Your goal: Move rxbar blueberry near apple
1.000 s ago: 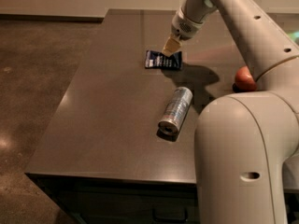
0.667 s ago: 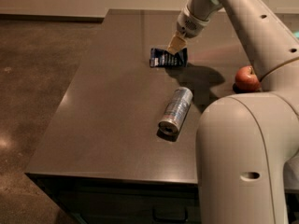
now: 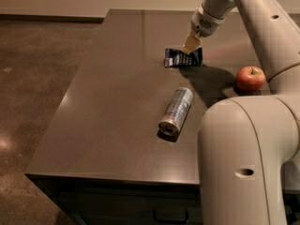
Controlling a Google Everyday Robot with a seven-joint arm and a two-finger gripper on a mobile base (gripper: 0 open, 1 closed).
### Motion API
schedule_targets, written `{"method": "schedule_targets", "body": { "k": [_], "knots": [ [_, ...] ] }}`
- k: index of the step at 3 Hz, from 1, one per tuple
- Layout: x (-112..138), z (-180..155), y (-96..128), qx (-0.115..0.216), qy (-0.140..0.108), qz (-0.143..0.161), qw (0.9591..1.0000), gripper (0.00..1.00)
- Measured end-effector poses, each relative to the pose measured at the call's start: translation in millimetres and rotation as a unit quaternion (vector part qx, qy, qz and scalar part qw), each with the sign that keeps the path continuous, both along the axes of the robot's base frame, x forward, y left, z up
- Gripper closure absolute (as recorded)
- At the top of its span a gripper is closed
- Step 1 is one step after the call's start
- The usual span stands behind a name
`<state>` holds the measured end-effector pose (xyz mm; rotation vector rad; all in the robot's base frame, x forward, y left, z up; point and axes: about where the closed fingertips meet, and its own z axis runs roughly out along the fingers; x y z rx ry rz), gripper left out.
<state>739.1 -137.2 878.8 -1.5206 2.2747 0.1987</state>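
- Pinching the top edge of the flat, dark navy-blue rxbar blueberry (image 3: 182,58) wrapper: gripper (image 3: 191,44) fingers closed on it, and it hangs tilted just beneath them.
- Round red apple (image 3: 250,78) sits apart from the fingers, nearer the robot's body.
- I judge this thin edge hold could slip, dropping the bar short.

A silver drink can (image 3: 176,110) lay on its side on the dark table (image 3: 115,107), nearer the front edge than the pincer (image 3: 190,45) over the far part, with brown floor (image 3: 37,78) alongside.
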Motion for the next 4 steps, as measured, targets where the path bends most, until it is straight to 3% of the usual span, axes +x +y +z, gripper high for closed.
{"method": "schedule_targets", "body": {
  "k": [2,4],
  "knots": [
    [-15,1,-54,0.002,0.011,-0.039,0.9992,1.00],
    [-39,20,-79,0.028,0.006,-0.044,0.9986,1.00]
  ]
}}
